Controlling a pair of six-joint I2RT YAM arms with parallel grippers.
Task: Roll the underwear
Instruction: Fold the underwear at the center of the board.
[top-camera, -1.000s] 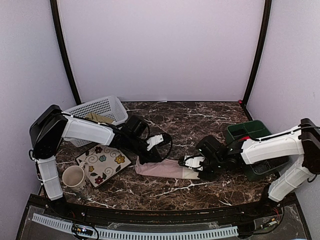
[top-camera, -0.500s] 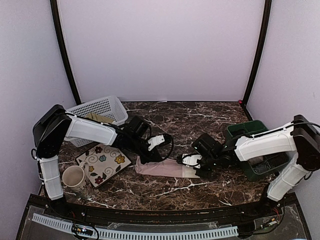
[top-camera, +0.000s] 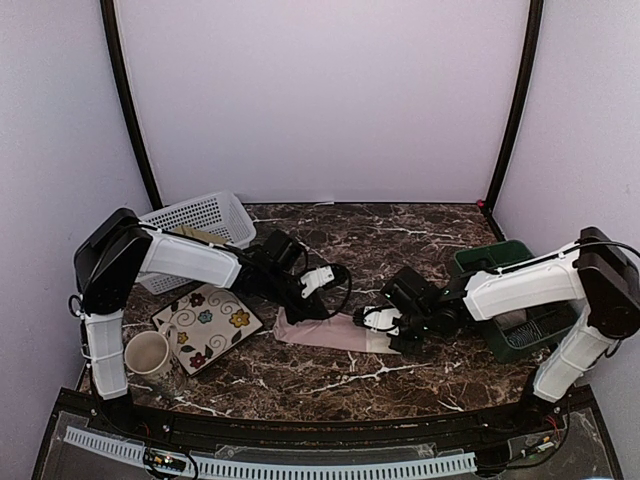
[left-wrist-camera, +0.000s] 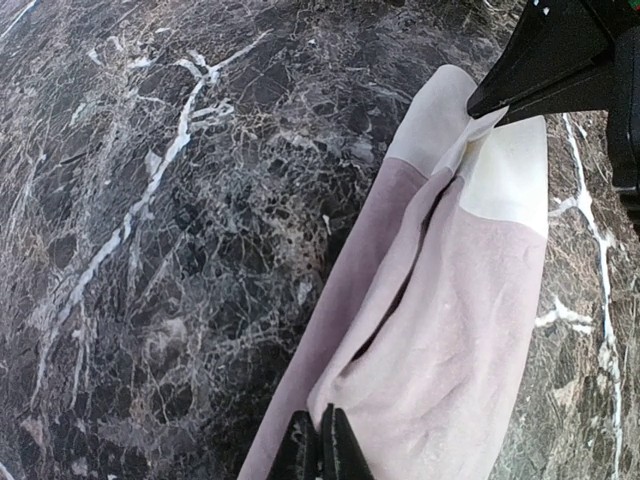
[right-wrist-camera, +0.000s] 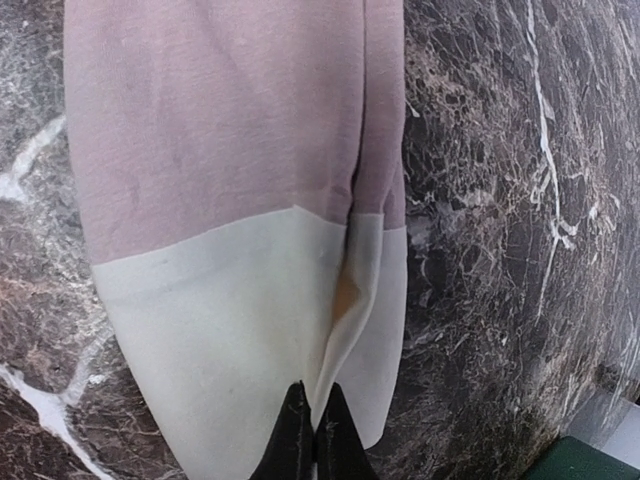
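Note:
The dusty pink underwear (top-camera: 330, 332) with a cream waistband lies folded into a long narrow strip on the marble table, stretched between both grippers. My left gripper (top-camera: 291, 317) is shut on a pinch of the strip's pink end (left-wrist-camera: 440, 300), its fingertips (left-wrist-camera: 320, 425) pressed together on the fabric. My right gripper (top-camera: 385, 336) is shut on a fold of the cream waistband (right-wrist-camera: 230, 330), with its tips (right-wrist-camera: 315, 400) at the waistband's edge. The right gripper's black fingers (left-wrist-camera: 540, 70) show at the far end in the left wrist view. An olive-khaki cloth (top-camera: 196, 236) lies in the white basket.
A white basket (top-camera: 215, 212) stands at the back left. A floral square plate (top-camera: 205, 325) and a cream mug (top-camera: 148, 353) sit near the left arm's base. A green bin (top-camera: 505, 262) stands at the right, beside the right arm.
Both grippers have shifted slightly away from the near edge, carrying the pink strip with them. The right gripper has hardly moved sideways.

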